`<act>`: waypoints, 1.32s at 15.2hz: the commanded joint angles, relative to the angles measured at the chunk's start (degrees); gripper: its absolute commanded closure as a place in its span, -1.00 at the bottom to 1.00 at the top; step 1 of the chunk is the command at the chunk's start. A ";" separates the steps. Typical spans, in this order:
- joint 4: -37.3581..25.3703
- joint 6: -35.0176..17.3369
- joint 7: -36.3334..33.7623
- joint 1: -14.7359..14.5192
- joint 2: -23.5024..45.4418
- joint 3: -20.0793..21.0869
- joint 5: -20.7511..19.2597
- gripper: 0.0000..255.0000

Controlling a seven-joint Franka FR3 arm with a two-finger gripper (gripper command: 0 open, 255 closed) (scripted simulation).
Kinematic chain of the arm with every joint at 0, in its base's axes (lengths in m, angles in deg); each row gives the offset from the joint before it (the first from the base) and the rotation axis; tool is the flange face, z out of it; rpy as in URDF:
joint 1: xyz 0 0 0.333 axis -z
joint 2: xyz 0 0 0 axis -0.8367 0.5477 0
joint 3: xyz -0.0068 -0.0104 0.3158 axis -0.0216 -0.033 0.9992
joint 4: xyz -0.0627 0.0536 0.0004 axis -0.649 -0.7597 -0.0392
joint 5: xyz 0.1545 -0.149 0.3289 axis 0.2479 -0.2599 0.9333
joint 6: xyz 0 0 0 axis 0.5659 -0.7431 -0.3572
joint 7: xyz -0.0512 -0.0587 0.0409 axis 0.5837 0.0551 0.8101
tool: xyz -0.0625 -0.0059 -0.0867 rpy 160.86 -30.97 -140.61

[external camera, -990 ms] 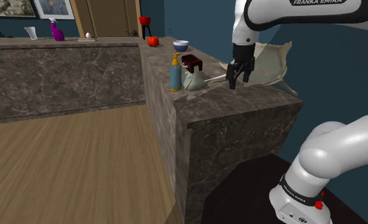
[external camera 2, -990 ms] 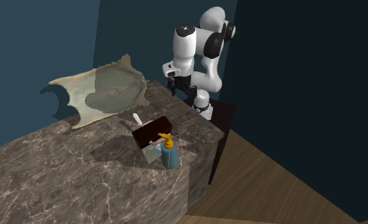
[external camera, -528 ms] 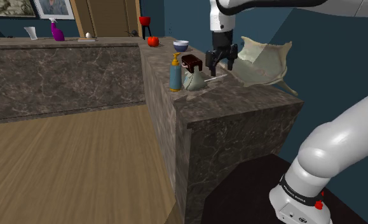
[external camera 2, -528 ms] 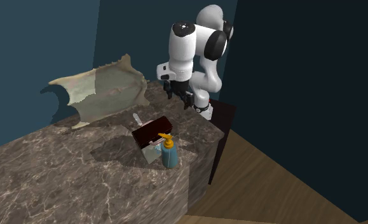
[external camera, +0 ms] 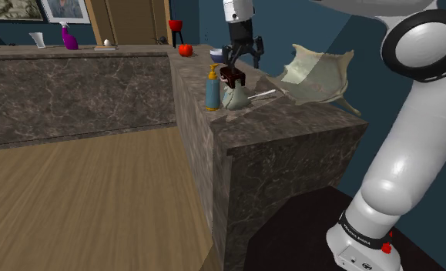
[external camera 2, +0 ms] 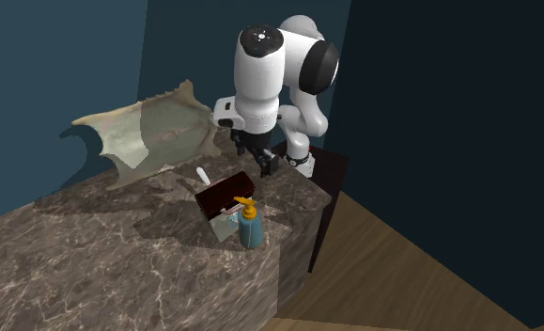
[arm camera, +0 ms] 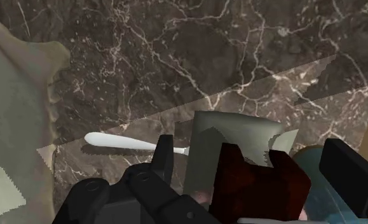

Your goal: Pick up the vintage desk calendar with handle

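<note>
The desk calendar point(external camera: 232, 76) has a dark brown top, a pale grey-green base and a thin white handle point(external camera: 261, 95). It stands on the marble counter point(external camera: 290, 123), close to the edge. My black gripper point(external camera: 243, 55) hangs open just above it. In the second exterior view the gripper point(external camera 2: 252, 158) is over the far end of the calendar point(external camera 2: 225, 194). Along the wrist view the fingers point(arm camera: 163, 159) stand wide apart, with the dark top of the calendar point(arm camera: 255, 186) between them, not touched. The white handle point(arm camera: 122, 141) lies beyond the gripper.
A blue soap bottle point(external camera: 212, 89) with a yellow pump stands against the calendar on the counter-edge side. A big pale shell-like sheet point(external camera: 317, 73) leans by the wall. Further along the counter are a bowl point(external camera: 219, 55) and a red fruit point(external camera: 185, 50).
The arm has swung toward the shoulder view's left, carrying the gripper from near the counter's corner to above the calendar. The fingers have stayed open. Nothing on the counter has moved.
</note>
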 commanded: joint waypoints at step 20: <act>-2.92 -1.86 -3.97 -0.69 6.05 0.23 -1.89 1.00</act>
